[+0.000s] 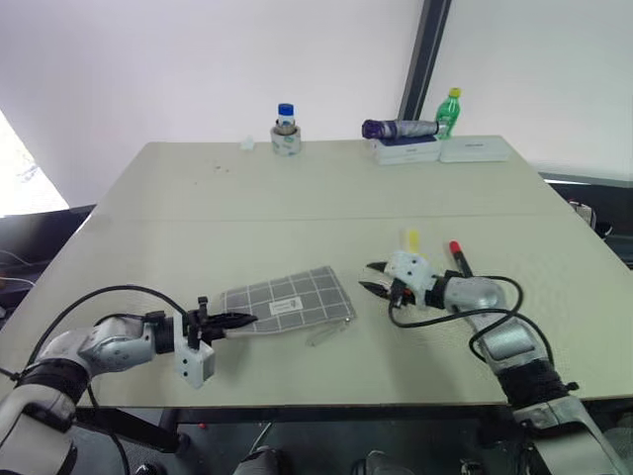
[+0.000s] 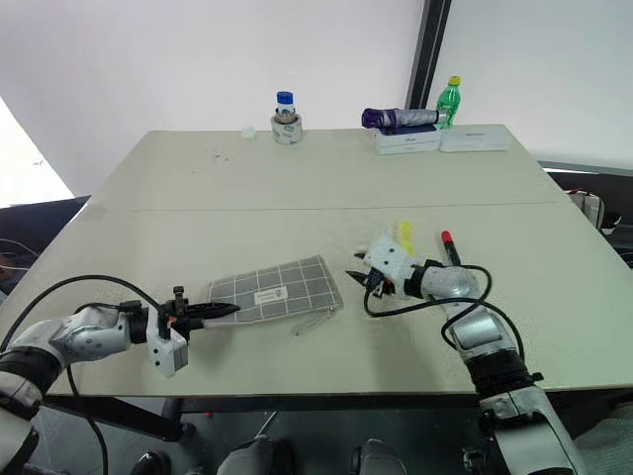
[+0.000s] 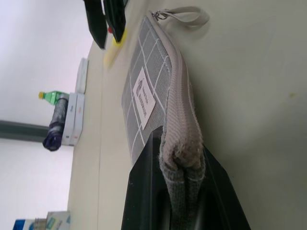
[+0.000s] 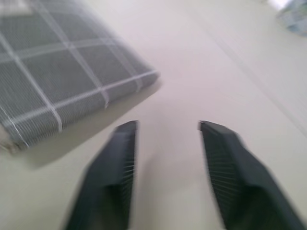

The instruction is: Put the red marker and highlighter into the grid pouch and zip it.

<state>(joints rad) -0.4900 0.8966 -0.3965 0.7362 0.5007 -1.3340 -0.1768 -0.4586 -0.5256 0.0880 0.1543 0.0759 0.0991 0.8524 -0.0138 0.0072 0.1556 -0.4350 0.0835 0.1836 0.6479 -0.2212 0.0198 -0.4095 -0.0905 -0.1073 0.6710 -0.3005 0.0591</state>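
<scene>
The grid pouch (image 1: 289,301) lies flat on the counter (image 1: 297,198), label up, and serves as the landmark here. The left gripper (image 1: 229,321) has its jaws clamped on the pouch's near-left end, right on the zipper seam, as the left wrist view shows. The zipper line looks closed along its length, with the pull and its pale strap at the pouch's far end, towards the right arm.

The right gripper (image 1: 372,277) hangs just beyond that far end, apart from the fabric, jaws spread with nothing between them. The highlighter (image 1: 410,239) and the red marker (image 1: 458,254) lie on the counter past the right gripper, well apart from the pouch, so neither pen is inside.

The step in hand is most likely opening the pouch. To do it well, the left jaws should keep a firm pinch on the seam end so the pouch cannot slide. The right jaws should narrow onto the pull or the strap (image 3: 184,14), not onto the cloth. The pull should then travel along the zipper line towards the left gripper, low and straight. Dragging upward would probably lift the pouch and bunch the seam. Opening most of the length should leave room for both pens.
</scene>
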